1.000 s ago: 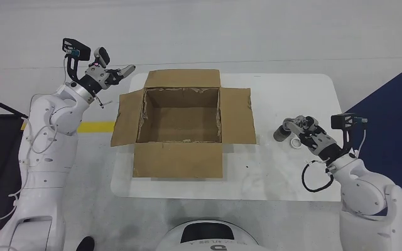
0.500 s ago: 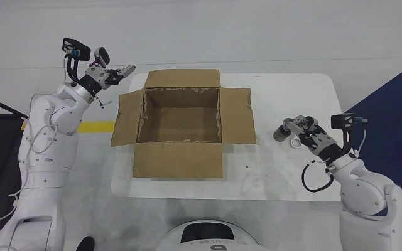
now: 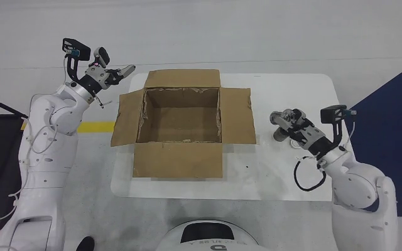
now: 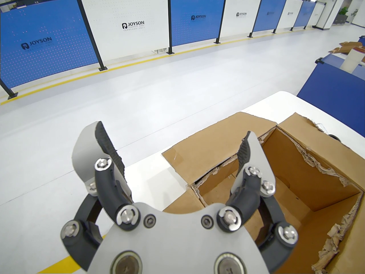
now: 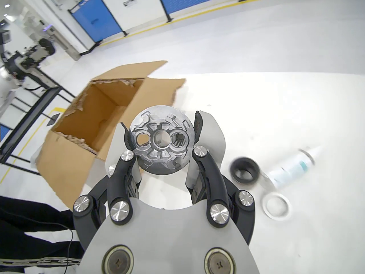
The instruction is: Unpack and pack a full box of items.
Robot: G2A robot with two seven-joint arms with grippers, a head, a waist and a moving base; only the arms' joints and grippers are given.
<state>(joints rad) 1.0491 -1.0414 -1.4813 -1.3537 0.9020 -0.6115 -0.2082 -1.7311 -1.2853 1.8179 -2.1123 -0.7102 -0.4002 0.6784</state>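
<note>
Right of the box (image 3: 178, 161), the right gripper (image 5: 162, 128) clamps a metal disc (image 5: 161, 143) (toothed, holed). The left gripper (image 4: 174, 134) gapes wide off its far-left corner.

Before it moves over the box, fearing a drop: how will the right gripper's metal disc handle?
The metal disc looks cast and solid: likely rigid, heavy for its size. The right gripper pinches only its rim, so it may pivot or slip.

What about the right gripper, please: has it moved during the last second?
Yes. The right gripper, shut on the metal disc, has shifted closer to the cardboard box, which has stayed put.
</note>
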